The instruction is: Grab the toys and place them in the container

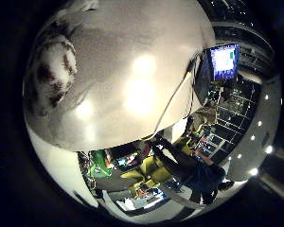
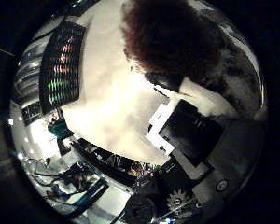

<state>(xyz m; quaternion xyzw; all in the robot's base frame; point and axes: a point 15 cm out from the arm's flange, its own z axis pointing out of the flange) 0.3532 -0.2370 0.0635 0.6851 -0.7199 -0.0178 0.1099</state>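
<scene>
Here, a furry toy (image 2: 170, 39) — orientation unclear — near the hand (image 2: 189, 135).

Dim overall, with strong glare patches on the pale bench (image 1: 137, 90). Heavy fisheye bending toward black rims. Blurred close up: brown furry toy (image 2: 170, 35). Small bright ceiling lights (image 1: 259, 124).

Table (image 1: 132, 90): white, glossy. Plush toy (image 1: 49, 73): white fur with dark brown blotches. Second plush toy (image 2: 170, 37): reddish-brown, fuzzy. Hand (image 2: 186, 135): white and black parts. Monitor (image 1: 225, 61): blue-lit screen.
</scene>
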